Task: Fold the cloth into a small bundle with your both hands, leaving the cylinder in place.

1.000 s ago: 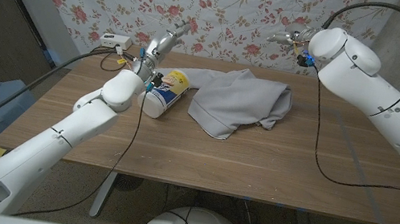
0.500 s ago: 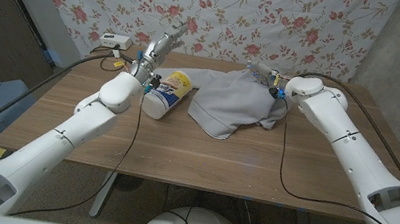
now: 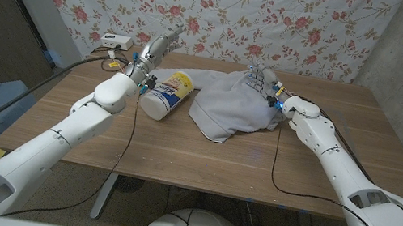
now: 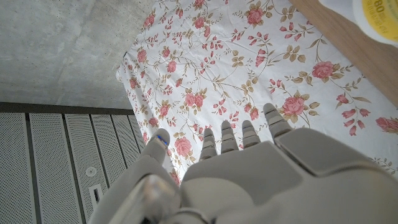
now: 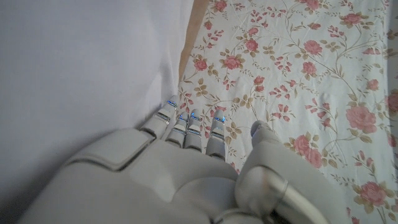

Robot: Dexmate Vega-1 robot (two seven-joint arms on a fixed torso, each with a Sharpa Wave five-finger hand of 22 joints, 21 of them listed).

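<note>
Grey-white plastic, two robot hands. The right hand stands at the far top edge of the crumpled pale grey cloth, fingers straight and close together with small blue lights at the tips; whether it touches or has hold of the fabric cannot be told. In the right wrist view the right hand shows its fingers extended beside the cloth, nothing between them. The left hand is raised above the table's far left part, fingers extended and apart, holding nothing; the left wrist view shows the same hand against the backdrop.

One cloth, lying in a loose heap at the table's far middle. One white cylinder with a yellow label, lying on its side just left of the cloth; the label's writing is too small to read, and the digits "80" show on its end in the left wrist view. One small white box at the far left corner, cables attached.

Surface: brown wooden table. Room: white floral sheet with red roses hung behind; grey wall at right.
</note>
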